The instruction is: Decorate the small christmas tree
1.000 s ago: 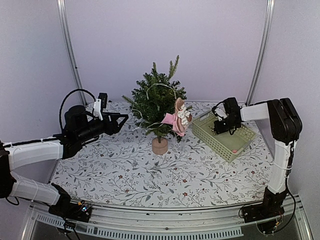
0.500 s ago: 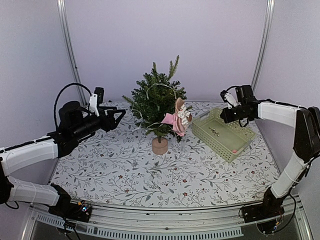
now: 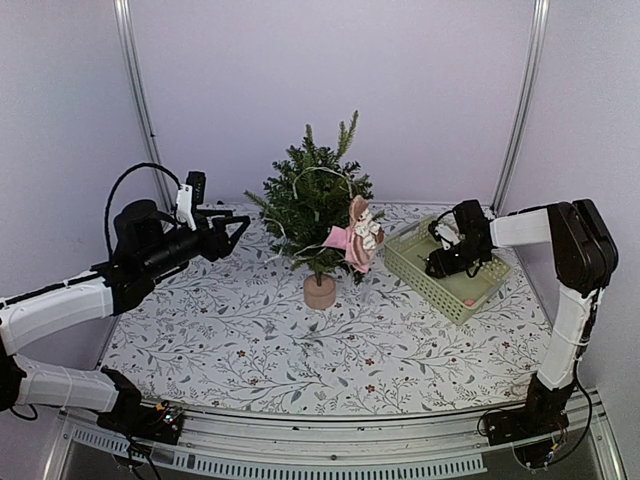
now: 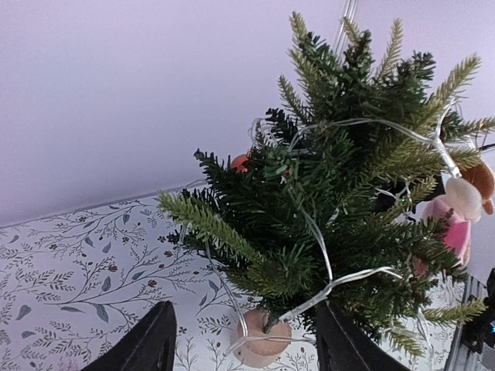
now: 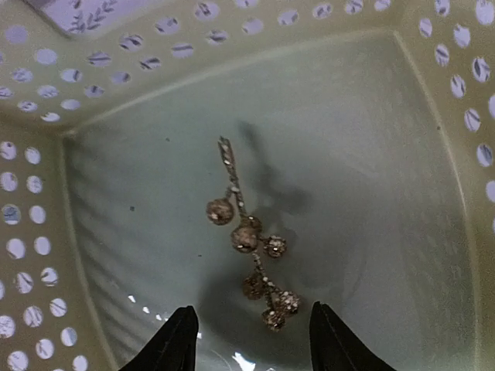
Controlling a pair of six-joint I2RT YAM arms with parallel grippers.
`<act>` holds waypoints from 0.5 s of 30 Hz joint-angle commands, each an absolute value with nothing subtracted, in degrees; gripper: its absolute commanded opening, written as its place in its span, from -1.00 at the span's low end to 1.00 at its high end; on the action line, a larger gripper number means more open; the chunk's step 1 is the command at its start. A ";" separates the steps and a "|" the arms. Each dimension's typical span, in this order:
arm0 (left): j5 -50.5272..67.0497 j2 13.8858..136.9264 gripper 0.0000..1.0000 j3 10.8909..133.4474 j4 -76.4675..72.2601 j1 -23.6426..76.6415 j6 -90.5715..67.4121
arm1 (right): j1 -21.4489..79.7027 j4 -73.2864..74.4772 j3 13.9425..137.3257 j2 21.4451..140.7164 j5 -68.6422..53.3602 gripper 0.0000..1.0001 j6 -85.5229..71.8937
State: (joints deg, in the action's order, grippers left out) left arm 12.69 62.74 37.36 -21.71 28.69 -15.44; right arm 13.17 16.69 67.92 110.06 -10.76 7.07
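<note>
A small christmas tree of dark green needle branches stands on the table, which is covered with a white cloth with a print of leaves. In the top view the tree is in the middle of the frame, toward the back wall. Its long axis is vertical: the round tan base sits on the cloth and the tip points up, with a little lean to the right of the frame at the top. A thin white wire runs in loops over the branches. A pink doll ornament hangs on the right side of the tree, and a small orange ball shows among the needles in the left wrist view.

At the right of the tree, near it but apart from it, lies a light green plastic basket with perforated walls. On its floor lies a glittery sprig with small round berries, and a small pink thing lies in the near corner.

The left hand hovers at the left of the frame above the table, pointed at the tree; it is released and empty. The right hand is down inside the basket, fingers spread on both sides of the lower end of the sprig, grasping nothing
</note>
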 commanded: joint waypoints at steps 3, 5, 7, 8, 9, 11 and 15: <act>13.45 61.35 0.27 37.77 -21.88 28.22 -15.56 | 12.43 14.73 68.97 115.79 -6.86 0.06 6.72; 13.33 61.26 0.26 37.63 -22.12 28.30 -15.58 | 12.34 14.63 69.47 116.87 -6.48 0.01 6.73; 13.19 61.30 0.26 37.46 -22.55 28.36 -15.66 | 12.32 14.17 69.59 116.99 -6.25 -0.06 7.00; 13.26 61.34 0.26 37.44 -22.72 28.39 -15.65 | 12.33 14.42 69.79 116.99 -6.24 -0.09 7.47; 13.27 61.46 0.26 37.44 -22.82 28.36 -15.64 | 12.36 14.57 69.94 117.26 -6.13 -0.13 7.69; 13.27 61.72 0.26 37.45 -23.16 28.38 -15.65 | 12.28 14.95 70.42 117.61 -6.15 -0.20 8.35; 13.76 62.54 0.26 37.90 -23.39 28.31 -15.56 | 12.37 14.69 70.67 117.84 -9.69 -0.59 9.05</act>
